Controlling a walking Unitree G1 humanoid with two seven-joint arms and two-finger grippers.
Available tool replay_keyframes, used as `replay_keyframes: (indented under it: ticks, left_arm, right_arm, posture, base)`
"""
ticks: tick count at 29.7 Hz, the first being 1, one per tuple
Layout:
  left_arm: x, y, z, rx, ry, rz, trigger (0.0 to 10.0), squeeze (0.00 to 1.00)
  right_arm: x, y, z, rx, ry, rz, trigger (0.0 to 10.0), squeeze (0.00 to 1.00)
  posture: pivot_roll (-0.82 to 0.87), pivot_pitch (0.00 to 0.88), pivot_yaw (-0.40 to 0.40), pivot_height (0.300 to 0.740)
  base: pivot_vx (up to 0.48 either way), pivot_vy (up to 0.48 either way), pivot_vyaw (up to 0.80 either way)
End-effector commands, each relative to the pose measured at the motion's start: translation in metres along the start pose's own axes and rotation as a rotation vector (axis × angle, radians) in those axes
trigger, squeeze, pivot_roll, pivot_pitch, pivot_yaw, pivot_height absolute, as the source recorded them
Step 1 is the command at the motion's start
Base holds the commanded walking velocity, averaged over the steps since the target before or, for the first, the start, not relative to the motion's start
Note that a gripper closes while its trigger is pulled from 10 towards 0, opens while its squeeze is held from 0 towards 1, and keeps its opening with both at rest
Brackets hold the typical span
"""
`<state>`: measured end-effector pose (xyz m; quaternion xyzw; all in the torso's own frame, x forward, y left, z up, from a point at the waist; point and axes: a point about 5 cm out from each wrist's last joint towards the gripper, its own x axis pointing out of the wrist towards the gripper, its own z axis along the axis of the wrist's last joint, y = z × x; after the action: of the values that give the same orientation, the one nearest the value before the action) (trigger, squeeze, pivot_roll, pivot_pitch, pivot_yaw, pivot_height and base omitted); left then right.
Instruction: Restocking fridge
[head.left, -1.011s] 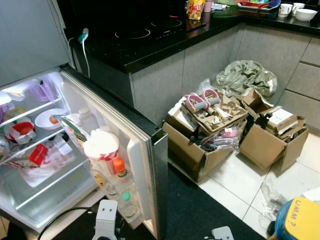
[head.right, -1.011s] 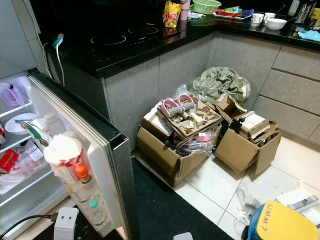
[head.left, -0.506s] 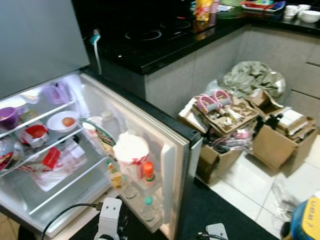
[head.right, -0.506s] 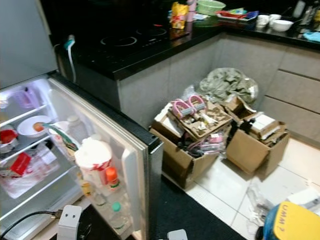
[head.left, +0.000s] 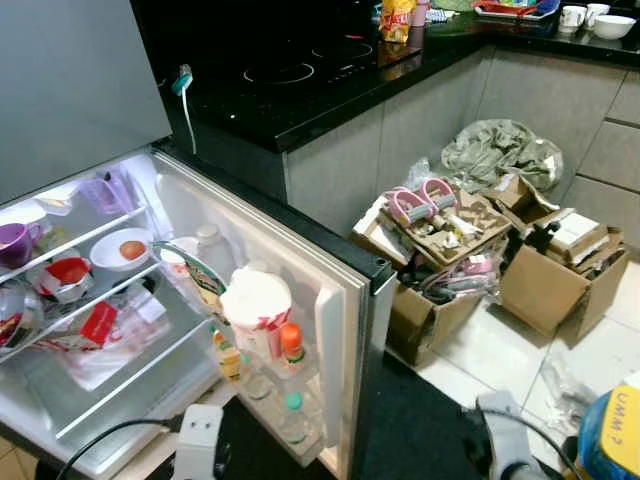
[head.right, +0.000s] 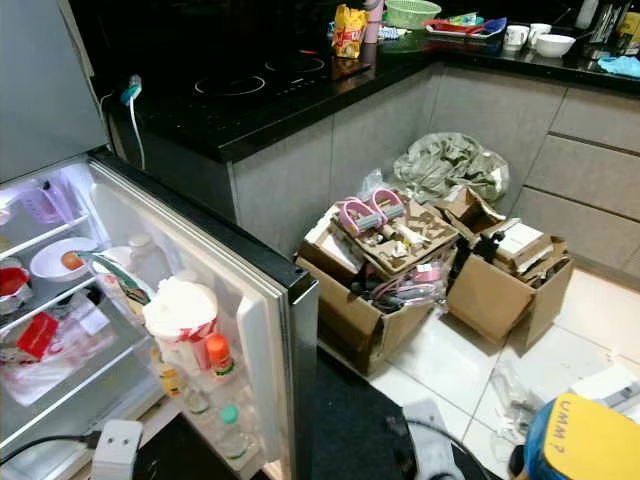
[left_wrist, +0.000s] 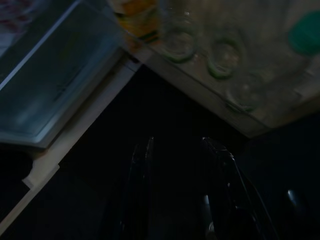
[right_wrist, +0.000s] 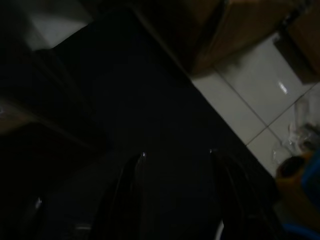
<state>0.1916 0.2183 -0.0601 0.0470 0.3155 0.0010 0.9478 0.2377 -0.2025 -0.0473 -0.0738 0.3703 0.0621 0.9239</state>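
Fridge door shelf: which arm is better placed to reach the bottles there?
Probably the left. The left tool hangs open just below the door shelf with its bottles. The right tool, also open, hangs over the dark mat toward the tiles.

my way into the fridge (head.left: 60, 390) is open from the front, though the swung-out door (head.left: 345, 330) walls off its right side. the lower shelf (head.left: 120, 365) has bare room; the upper ones are crowded with bowls (head.left: 125, 250). cardboard boxes (head.left: 430, 300) block the floor by the counter (head.left: 300, 120). the dark mat (head.right: 345, 420) lies open.
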Motion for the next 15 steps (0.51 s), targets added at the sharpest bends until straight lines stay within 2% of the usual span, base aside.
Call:
replay_keyframes:
  ticks: [1, 3, 4, 5, 8, 9, 10, 15]
  left_arm:
    - [-0.004, 0.007, -0.007, 0.016, 0.034, 0.021, 10.0, 0.0]
    - [-0.007, 0.013, -0.013, 0.009, 0.063, 0.055, 10.0, 0.0]
    - [-0.007, 0.013, -0.013, 0.009, 0.063, 0.055, 10.0, 0.0]
    - [-0.013, 0.022, -0.026, 0.049, 0.144, 0.093, 10.0, 0.0]
    - [-0.015, 0.025, -0.031, 0.07, 0.176, 0.102, 10.0, 0.0]
    - [-0.018, 0.028, -0.037, 0.082, 0.215, 0.109, 10.0, 0.0]
    - [-0.021, 0.029, -0.044, 0.091, 0.257, 0.109, 10.0, 0.0]
    - [-0.03, 0.028, -0.061, 0.107, 0.365, 0.094, 10.0, 0.0]
  right_arm:
    - [0.003, 0.007, 0.008, 0.025, -0.013, 0.001, 10.0, 0.0]
    - [0.01, 0.012, 0.037, 0.071, -0.073, -0.01, 10.0, 0.0]
    - [0.01, 0.012, 0.037, 0.071, -0.073, -0.01, 10.0, 0.0]
    - [0.015, 0.024, 0.062, 0.137, -0.13, 0.028, 0.0, 0.0]
    - [0.016, 0.029, 0.07, 0.154, -0.144, 0.049, 0.0, 0.0]
    - [0.017, 0.034, 0.078, 0.15, -0.153, 0.068, 0.0, 0.0]
    - [0.018, 0.04, 0.085, 0.143, -0.158, 0.082, 10.0, 0.0]
    - [0.02, 0.059, 0.104, 0.101, -0.167, 0.106, 10.0, 0.0]
  posture:
    - [-0.07, 0.061, 0.022, 0.734]
    - [-0.07, 0.061, 0.022, 0.734]
    - [-0.07, 0.061, 0.022, 0.734]
    - [-0.06, 0.06, 0.015, 0.734]
    - [-0.06, 0.06, 0.014, 0.734]
    - [-0.06, 0.06, 0.014, 0.734]
    - [-0.05, 0.062, 0.012, 0.734]
    - [-0.05, 0.065, 0.01, 0.734]
  base:
    - [0.0, 0.0, 0.0]
    - [0.0, 0.0, 0.0]
    - [0.0, 0.0, 0.0]
    - [0.0, 0.0, 0.0]
    - [0.0, 0.0, 0.0]
    - [0.0, 0.0, 0.0]
    - [0.0, 0.0, 0.0]
    - [0.0, 0.0, 0.0]
